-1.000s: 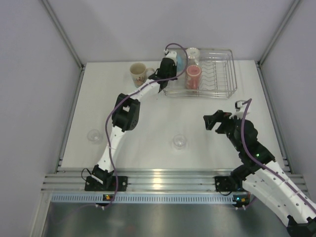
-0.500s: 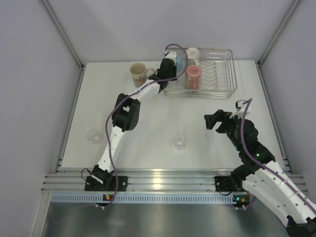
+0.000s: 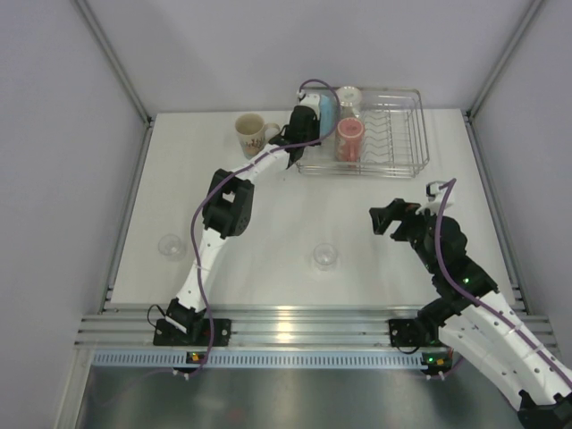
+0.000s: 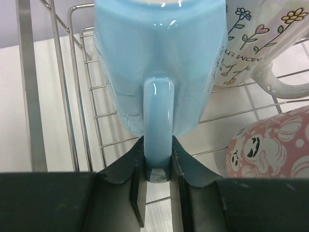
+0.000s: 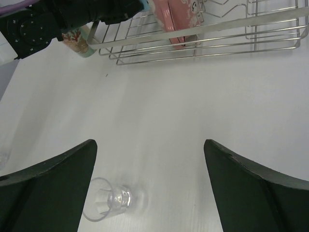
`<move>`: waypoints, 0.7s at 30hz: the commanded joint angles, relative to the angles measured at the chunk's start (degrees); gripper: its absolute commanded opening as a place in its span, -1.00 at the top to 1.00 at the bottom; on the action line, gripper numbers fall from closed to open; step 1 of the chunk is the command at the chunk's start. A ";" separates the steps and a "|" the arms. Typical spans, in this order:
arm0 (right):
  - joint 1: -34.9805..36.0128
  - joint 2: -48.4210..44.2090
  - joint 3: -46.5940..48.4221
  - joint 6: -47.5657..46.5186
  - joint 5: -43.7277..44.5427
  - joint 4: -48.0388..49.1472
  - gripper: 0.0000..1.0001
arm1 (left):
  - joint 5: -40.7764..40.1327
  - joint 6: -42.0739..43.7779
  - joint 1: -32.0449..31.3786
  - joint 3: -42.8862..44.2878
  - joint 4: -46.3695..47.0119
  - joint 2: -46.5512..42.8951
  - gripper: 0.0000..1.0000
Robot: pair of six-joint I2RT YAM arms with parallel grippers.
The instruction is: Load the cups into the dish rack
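While top view is up: find left gripper (image 3: 308,121) at the left end of the dish rack (image 3: 407,134), clenched on light blue cup (image 3: 326,112); pink cup (image 3: 349,138) just to its right, inside the rack.

Left wrist: pinched on the cup's handle (image 4: 158,130), long axis straight ahead of the jaws, cup body beyond, over rack wires. Probably just lower and let go.

Right wrist: right gripper (image 5: 149,145) spread wide, holding nothing. Clear glass (image 5: 106,199) on the table by its left finger, so nearer this arm.

White arm links (image 3: 198,264), black joint housings (image 3: 230,202), purple cables (image 3: 313,82), black tool fingers (image 4: 120,169)
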 commanded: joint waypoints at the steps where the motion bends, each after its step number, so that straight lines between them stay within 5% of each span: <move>1: -0.88 -0.29 -0.36 -0.74 0.94 2.40 -0.86 | 0.25 -0.14 -0.02 0.85 8.11 0.23 0.56; 12: -1.41 -1.26 -0.10 -1.01 1.03 1.88 -0.86 | 0.78 0.21 -0.01 -1.08 8.11 -1.08 0.17; 21: -1.50 -2.31 1.04 -0.74 0.94 0.12 -0.86 | 0.70 -0.49 -0.19 -4.77 8.11 -5.91 0.10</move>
